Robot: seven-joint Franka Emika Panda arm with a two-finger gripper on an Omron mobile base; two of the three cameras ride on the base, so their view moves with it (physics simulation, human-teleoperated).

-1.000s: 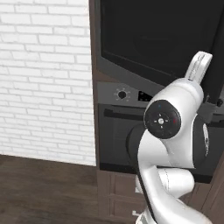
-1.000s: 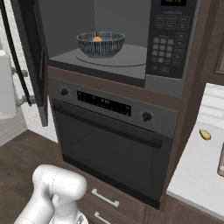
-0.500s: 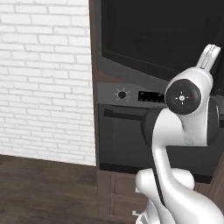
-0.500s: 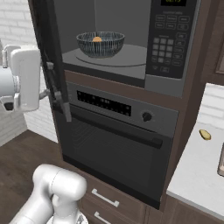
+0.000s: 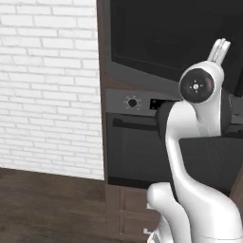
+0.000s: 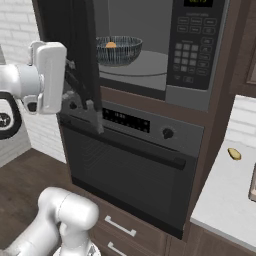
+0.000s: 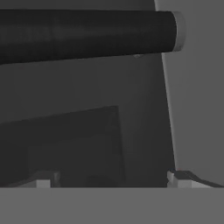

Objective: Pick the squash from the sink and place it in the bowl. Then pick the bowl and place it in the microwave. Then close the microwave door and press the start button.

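The microwave (image 6: 189,55) is in the cabinet above the oven, and its door (image 6: 70,30) stands partly swung in front of the cavity. Inside, on the turntable, sits the blue-grey bowl (image 6: 118,50) with the tan-orange squash (image 6: 111,45) in it. My gripper (image 6: 75,92) is at the door's outer face, left of its edge, open with nothing between its fingers. In the hand view the gripper (image 7: 110,179) points at the dark door panel, with the door's bar handle (image 7: 87,35) across the top. The door's black window (image 5: 166,38) faces the left base view. The sink is out of view.
Below the microwave is the oven (image 6: 125,165) with knobs, a display and a bar handle. A pale counter (image 6: 230,195) runs along the right with a small yellow item (image 6: 234,154) on it. A white brick wall (image 5: 47,85) and dark wood floor lie to the left.
The microwave door has swung from wide open toward the cavity. My hand came in from the left and moved right with the door. The gripper opened a little wider.
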